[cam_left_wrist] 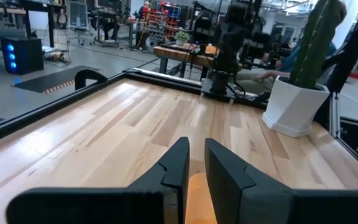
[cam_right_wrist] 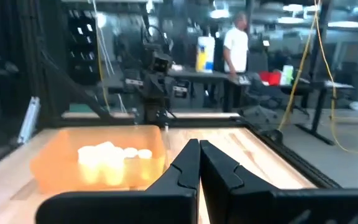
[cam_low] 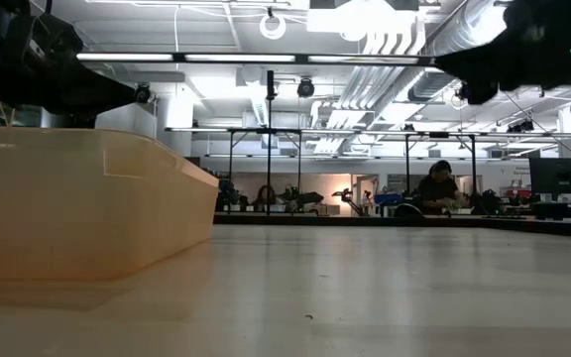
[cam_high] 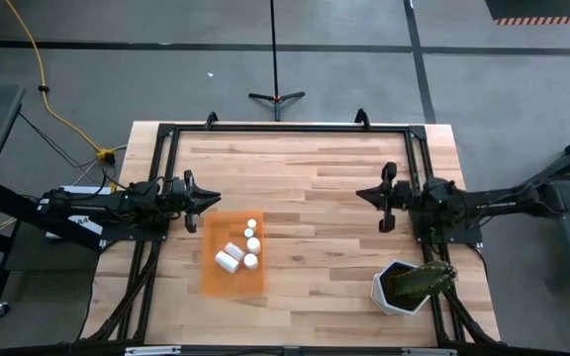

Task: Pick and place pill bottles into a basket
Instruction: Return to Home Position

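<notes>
Overhead, left to right: two arms, one basket, one plant pot.

Left gripper (cam_high: 214,198) held level over table (cam_high: 315,163), arm reaching in from left side. Tips just beside basket's (cam_high: 211,282) upper edge in high view. Fingers slightly apart, narrow gap, nothing pinched.

Basket lies left of table centre. Pill bottles (cam_high: 251,243) all inside, clustered toward its right side. About six, some lying down, exact count unclear.

Right gripper (cam_high: 362,195) held level, facing left one, well apart from basket. Fingers pressed together, empty.

White plant pot (cam_high: 389,292) beside right arm.

Ceiling strip lights (cam_low: 266,57) glare overhead, lighting the table (cam_high: 334,188) evenly with soft shadows.
</notes>
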`<action>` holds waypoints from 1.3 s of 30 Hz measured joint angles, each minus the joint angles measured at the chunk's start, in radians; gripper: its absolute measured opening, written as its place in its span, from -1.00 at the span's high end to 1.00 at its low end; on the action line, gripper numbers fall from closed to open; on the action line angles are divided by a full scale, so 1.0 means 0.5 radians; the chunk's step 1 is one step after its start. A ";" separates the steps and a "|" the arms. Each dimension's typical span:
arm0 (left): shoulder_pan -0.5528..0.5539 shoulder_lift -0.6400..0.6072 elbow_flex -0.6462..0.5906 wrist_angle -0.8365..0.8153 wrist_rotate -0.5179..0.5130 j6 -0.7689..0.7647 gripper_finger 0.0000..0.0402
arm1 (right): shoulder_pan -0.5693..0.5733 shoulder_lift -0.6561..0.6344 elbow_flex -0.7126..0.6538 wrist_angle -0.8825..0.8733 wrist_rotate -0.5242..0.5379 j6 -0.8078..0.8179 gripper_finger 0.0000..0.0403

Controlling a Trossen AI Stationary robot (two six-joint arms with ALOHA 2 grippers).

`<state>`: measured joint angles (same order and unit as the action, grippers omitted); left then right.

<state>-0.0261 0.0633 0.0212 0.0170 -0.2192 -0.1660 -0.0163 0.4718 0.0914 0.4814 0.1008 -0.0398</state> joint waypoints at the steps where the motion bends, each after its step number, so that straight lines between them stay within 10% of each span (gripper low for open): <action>1: 0.000 0.000 0.000 0.000 0.000 -0.003 0.56 | 0.013 -0.016 -0.083 0.136 -0.006 0.010 1.00; 39: 0.000 -0.003 -0.017 0.066 0.155 0.219 0.63 | 0.074 -0.932 -0.163 -0.850 0.088 0.018 1.00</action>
<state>-0.0261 0.0616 0.0128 0.0498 -0.1418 -0.0564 0.0208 0.0055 0.0097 0.0562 0.1450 -0.0307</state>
